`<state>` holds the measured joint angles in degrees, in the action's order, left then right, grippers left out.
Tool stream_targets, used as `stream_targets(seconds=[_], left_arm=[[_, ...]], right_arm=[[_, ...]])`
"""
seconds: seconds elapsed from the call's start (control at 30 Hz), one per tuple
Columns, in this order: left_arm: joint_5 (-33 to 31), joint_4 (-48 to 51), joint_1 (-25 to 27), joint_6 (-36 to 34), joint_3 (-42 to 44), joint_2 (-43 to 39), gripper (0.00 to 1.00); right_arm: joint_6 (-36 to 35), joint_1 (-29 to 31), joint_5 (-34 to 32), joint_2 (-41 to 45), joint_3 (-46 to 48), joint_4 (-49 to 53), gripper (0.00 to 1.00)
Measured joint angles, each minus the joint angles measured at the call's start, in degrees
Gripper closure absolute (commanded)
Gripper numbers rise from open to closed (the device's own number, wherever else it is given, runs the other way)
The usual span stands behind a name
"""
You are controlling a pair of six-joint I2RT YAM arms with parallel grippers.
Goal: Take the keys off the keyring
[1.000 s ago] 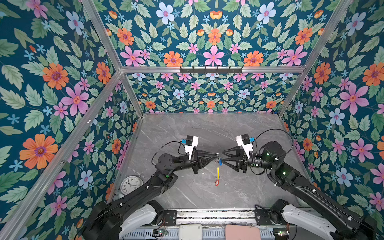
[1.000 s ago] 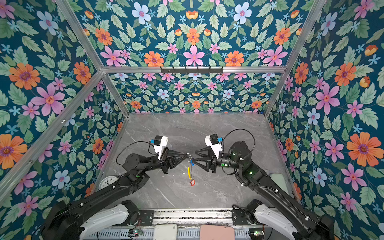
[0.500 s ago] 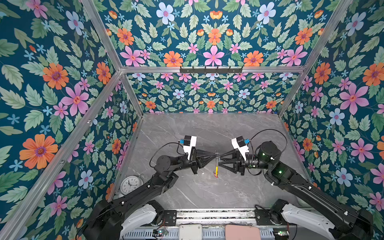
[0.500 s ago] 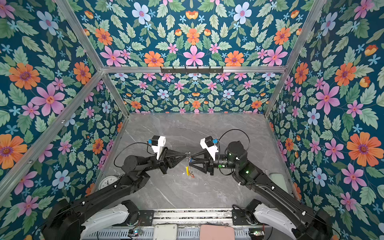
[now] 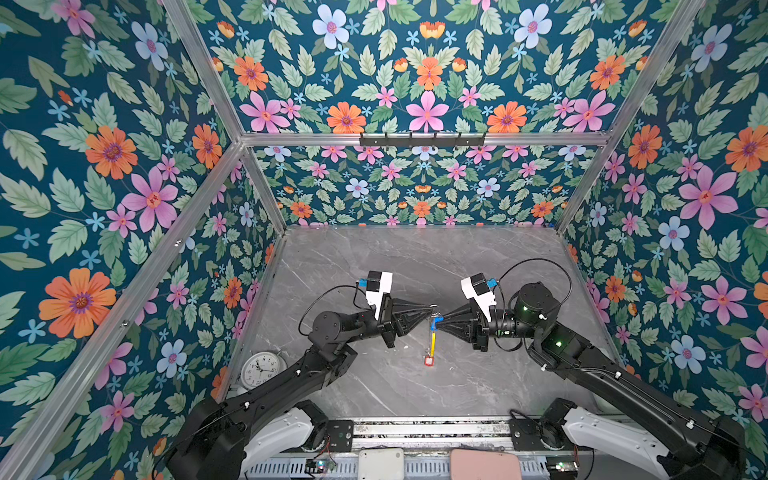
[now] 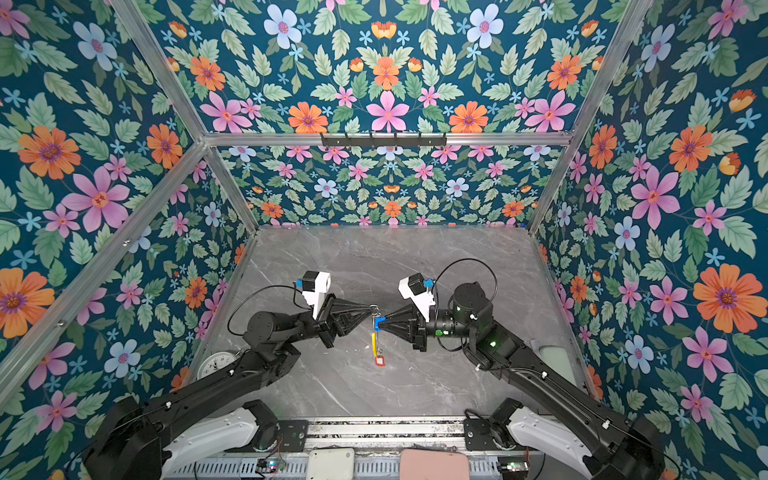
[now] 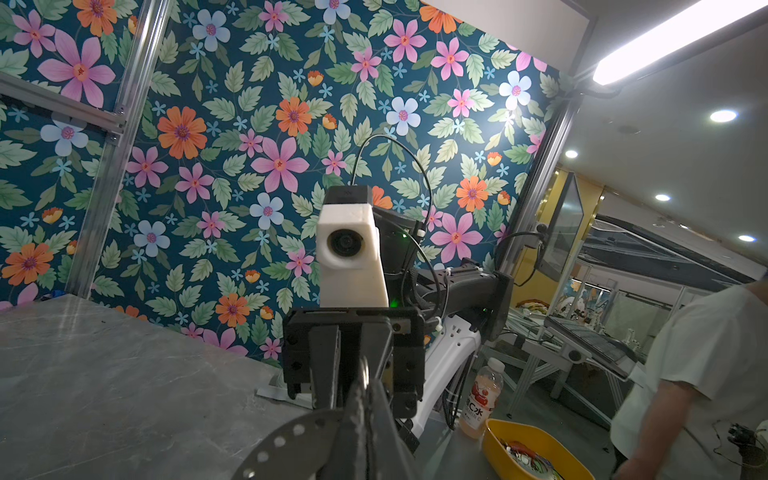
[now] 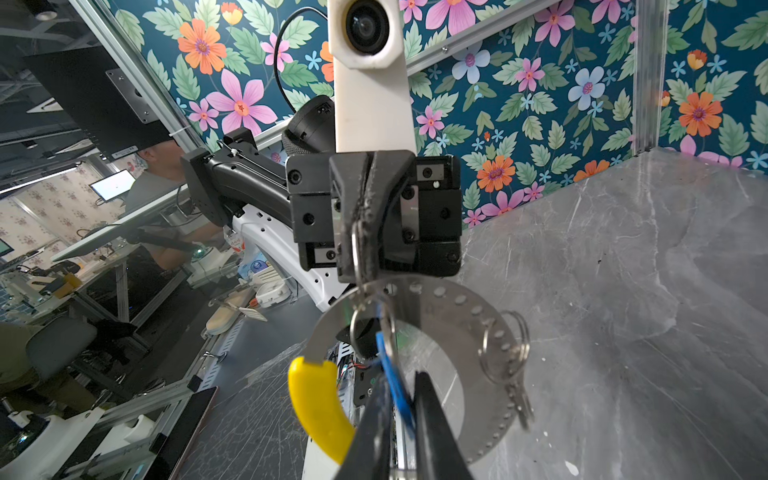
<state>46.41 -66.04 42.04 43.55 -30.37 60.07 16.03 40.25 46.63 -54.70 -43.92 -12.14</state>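
The keyring (image 8: 457, 316), a flat grey perforated hoop with a yellow sleeve (image 8: 318, 407), hangs edge-on above the table in both top views (image 5: 432, 343) (image 6: 374, 343). My left gripper (image 5: 430, 309) (image 8: 361, 249) is shut on a small ring at the hoop's upper rim. My right gripper (image 5: 438, 321) (image 8: 401, 399) faces it tip to tip, shut on the blue tag (image 8: 395, 382) (image 6: 376, 322) of one of the keys. A second key (image 8: 519, 399) dangles from a split ring (image 8: 503, 353). The red tag (image 5: 428, 360) hangs lowest.
A white alarm clock (image 5: 261, 368) lies by the left wall near the front. Flowered walls close in the grey table (image 5: 415, 266) on three sides. Beyond the open front stand a drink bottle (image 7: 482, 399), a yellow bowl (image 7: 536, 453) and a person (image 7: 706, 374).
My right gripper has moved left up to the keyring and shut on the blue tag. The left gripper has stayed shut on the keyring and barely moved.
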Motion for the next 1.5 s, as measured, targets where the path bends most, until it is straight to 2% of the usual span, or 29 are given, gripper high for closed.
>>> stream_targets(seconds=[0.07, 0.8, 0.83, 0.87, 0.93, 1.03, 1.13, 1.27, 1.5], left_arm=[[0.1, 0.0, 0.0, 0.0, 0.0, 0.0, 1.0], [2.9, -2.5, 0.0, 2.6, -0.1, 0.8, 1.0], [2.9, -2.5, 0.0, 2.6, -0.1, 0.8, 1.0], [2.9, -2.5, 0.0, 2.6, -0.1, 0.8, 1.0], [2.7, -2.5, 0.0, 2.5, -0.1, 0.7, 1.0], [2.3, -2.0, 0.0, 1.4, -0.1, -0.2, 1.0], [1.5, -0.8, 0.0, 0.6, 0.2, -1.2, 1.0], [0.9, 0.3, 0.0, -0.5, 0.6, -1.5, 1.0], [0.2, 0.4, 0.0, -0.7, 0.7, -1.4, 1.0]], right_arm=[[0.0, 0.0, 0.2, 0.0, 0.0, 0.0, 1.0], [-1.3, -0.1, 4.7, -2.2, -0.7, -0.5, 1.0], [-1.2, 0.0, 4.6, -2.1, -0.7, -0.4, 0.94], [-1.2, 0.0, 4.3, -1.8, -0.7, 0.1, 0.82], [-1.1, 0.0, 3.4, -0.8, -0.9, 1.6, 0.67], [-1.9, -0.1, 0.7, 1.7, -1.2, 5.5, 0.53], [-2.8, -0.1, -1.8, 5.4, -1.7, 8.6, 0.49], [-2.7, 0.0, -6.7, 8.4, -3.5, 9.5, 0.48], [0.5, 0.0, -8.2, 3.6, -7.4, 5.3, 0.51]])
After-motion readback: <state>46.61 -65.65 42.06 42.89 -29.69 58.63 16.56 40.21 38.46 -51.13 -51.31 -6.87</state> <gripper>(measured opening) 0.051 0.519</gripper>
